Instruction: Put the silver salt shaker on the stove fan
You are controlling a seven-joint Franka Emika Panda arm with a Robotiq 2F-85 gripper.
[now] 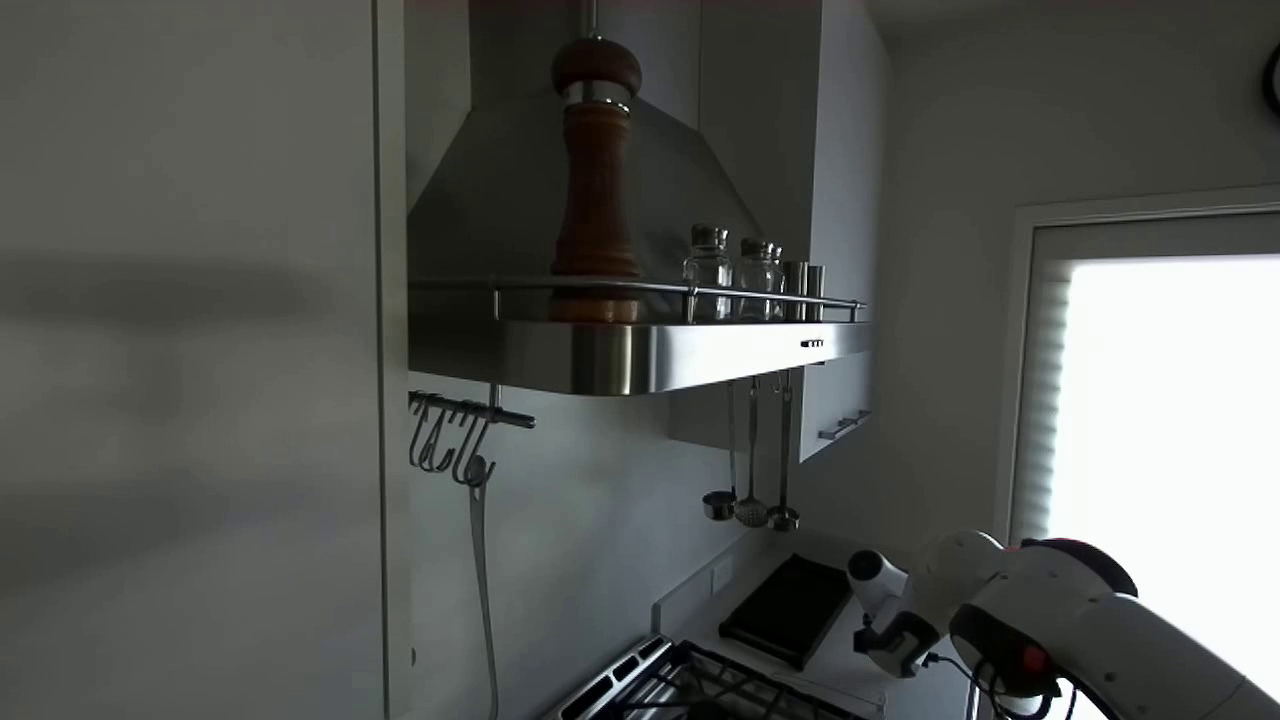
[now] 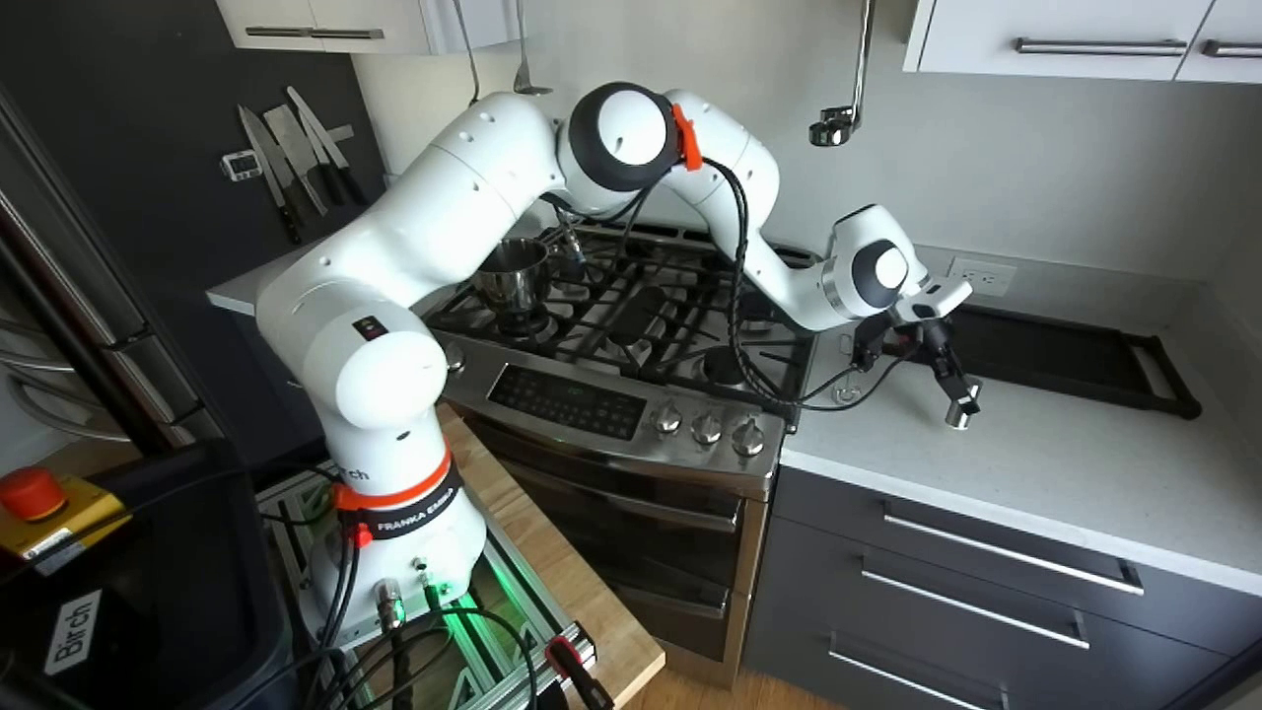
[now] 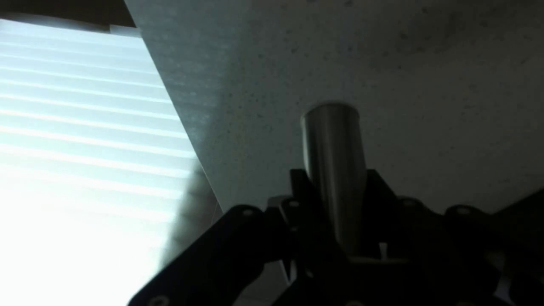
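Note:
The silver salt shaker is a plain metal cylinder. In the wrist view it sits between the two dark fingers of my gripper, which press on its sides; its far end sticks out past the fingertips. In an exterior view my gripper holds the shaker low over the light counter at the right of the cooktop; whether it touches the counter I cannot tell. The stove fan, a steel hood with a railed ledge, shows in an exterior view, high above the cooktop and well away from the gripper.
On the hood ledge stand a wooden pepper mill, glass jars and two silver cylinders. Ladles hang below it. A black tray lies behind the gripper. A steel pot stands on the cooktop.

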